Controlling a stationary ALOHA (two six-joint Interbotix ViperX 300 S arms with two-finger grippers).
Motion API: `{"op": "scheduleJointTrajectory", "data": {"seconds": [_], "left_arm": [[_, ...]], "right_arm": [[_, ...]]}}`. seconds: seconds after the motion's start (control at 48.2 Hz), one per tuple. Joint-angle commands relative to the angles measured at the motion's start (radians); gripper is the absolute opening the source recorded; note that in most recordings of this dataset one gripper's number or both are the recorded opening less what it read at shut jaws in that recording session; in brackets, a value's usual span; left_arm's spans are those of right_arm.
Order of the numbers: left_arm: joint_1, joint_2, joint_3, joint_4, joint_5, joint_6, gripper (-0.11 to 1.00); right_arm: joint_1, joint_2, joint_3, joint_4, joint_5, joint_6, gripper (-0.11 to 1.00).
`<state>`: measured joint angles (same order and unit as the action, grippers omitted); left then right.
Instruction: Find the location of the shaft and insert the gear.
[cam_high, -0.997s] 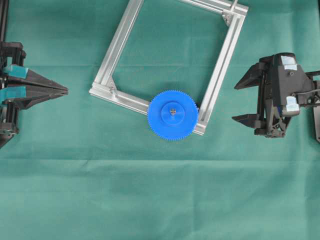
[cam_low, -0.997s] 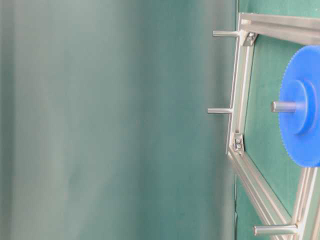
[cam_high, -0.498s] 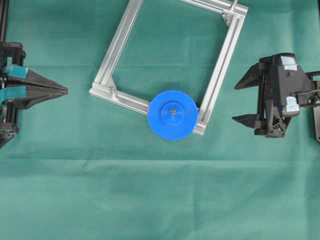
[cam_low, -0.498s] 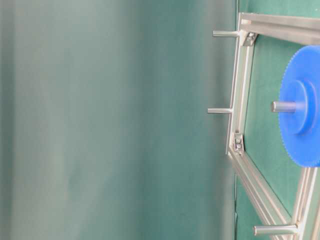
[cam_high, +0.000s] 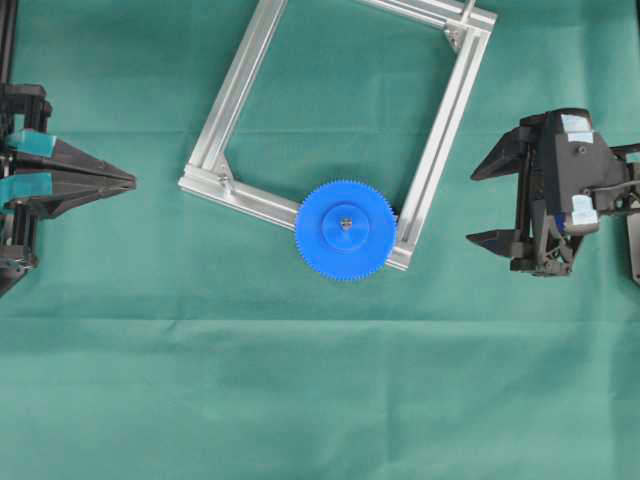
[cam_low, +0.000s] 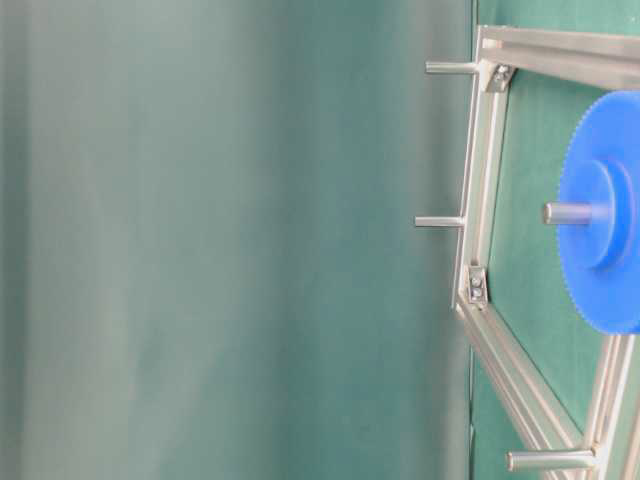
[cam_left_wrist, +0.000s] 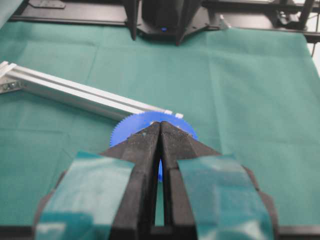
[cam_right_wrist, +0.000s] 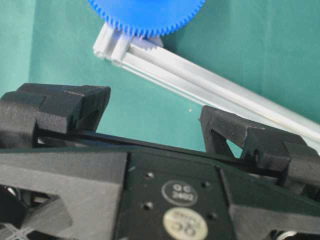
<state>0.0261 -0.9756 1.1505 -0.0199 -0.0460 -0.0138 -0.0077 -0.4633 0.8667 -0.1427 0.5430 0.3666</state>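
Observation:
The blue gear lies flat at the lower corner of the aluminium frame, with the silvery shaft showing through its centre hole. From table level, the shaft sticks out of the hub of the gear. My left gripper rests shut at the far left, empty, pointing at the gear. My right gripper stands open at the right, apart from the frame, nothing between its fingers. The gear sits at the top of the right wrist view.
The frame carries several short metal posts along its rails and corner brackets. Its bar crosses the right wrist view and its rail the left wrist view. Green cloth covers the table.
The right gripper has barely moved. Gear, shaft and left gripper have not moved.

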Motion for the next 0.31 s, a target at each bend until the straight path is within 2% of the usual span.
{"op": "scheduleJointTrajectory", "data": {"seconds": [0.0,0.291], "left_arm": [[0.002,0.003,-0.026,0.000,-0.003,-0.002,-0.01],[0.002,0.003,-0.026,-0.002,-0.003,-0.002,-0.01]], "right_arm": [[0.003,-0.011,-0.009,-0.002,-0.009,0.000,0.88],[0.003,-0.011,-0.005,-0.003,-0.018,0.000,0.88]]}}
